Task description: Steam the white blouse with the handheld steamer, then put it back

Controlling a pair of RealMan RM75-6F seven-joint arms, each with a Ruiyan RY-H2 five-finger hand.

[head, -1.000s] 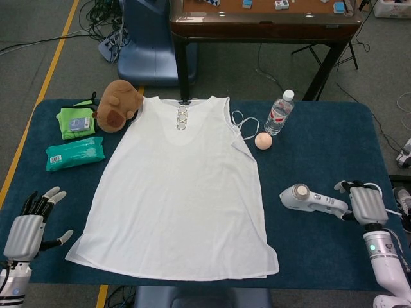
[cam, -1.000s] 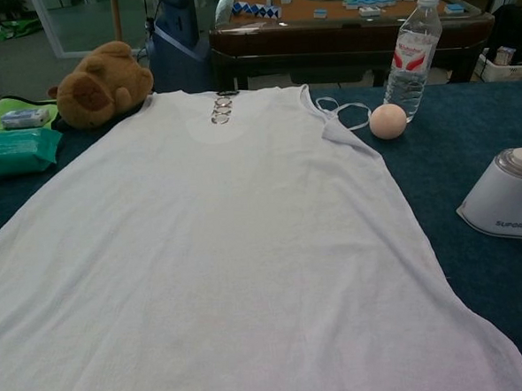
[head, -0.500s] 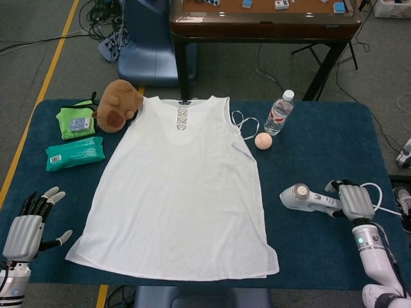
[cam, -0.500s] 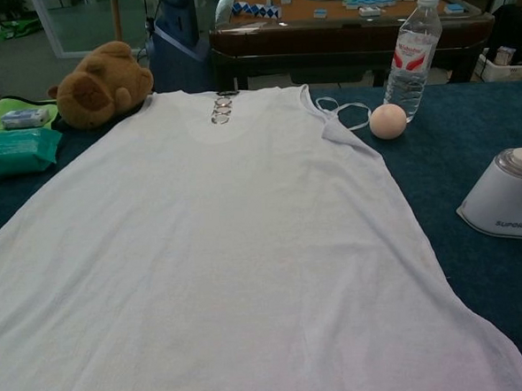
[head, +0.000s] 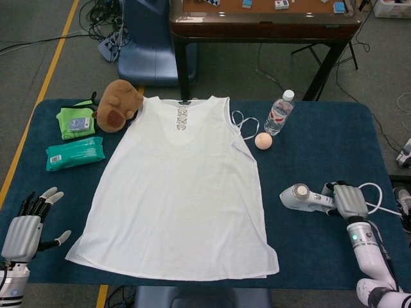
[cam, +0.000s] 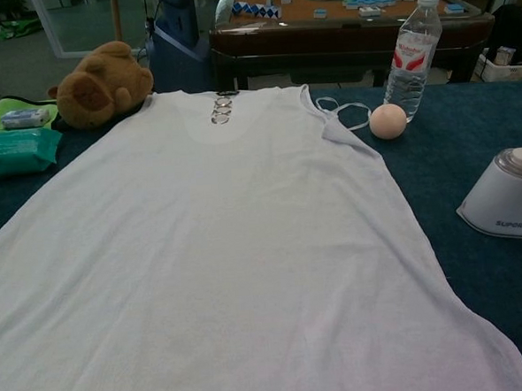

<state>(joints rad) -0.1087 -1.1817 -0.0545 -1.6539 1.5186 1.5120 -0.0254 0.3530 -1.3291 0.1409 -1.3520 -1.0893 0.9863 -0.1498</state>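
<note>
The white blouse (head: 183, 186) lies spread flat on the blue table (head: 321, 141); in the chest view the blouse (cam: 220, 251) fills most of the frame. To its right the white handheld steamer (head: 305, 197) lies on its side, and its head (cam: 509, 196) shows at the chest view's right edge. My right hand (head: 343, 201) sits over the rear end of the steamer's handle, back of the hand up; its fingers reach over the handle, but their closure is hidden. My left hand (head: 27, 224) hovers at the table's near left corner with fingers spread, holding nothing.
A brown plush toy (head: 117, 104), a green pouch (head: 76, 120) and a teal wipes pack (head: 74, 154) lie left of the blouse. A water bottle (head: 279, 113) and a peach ball (head: 262, 141) stand at the back right. A wooden table (head: 263, 19) stands beyond.
My right hand has come down onto the steamer's handle. The steamer, the blouse and my left hand have stayed where they were.
</note>
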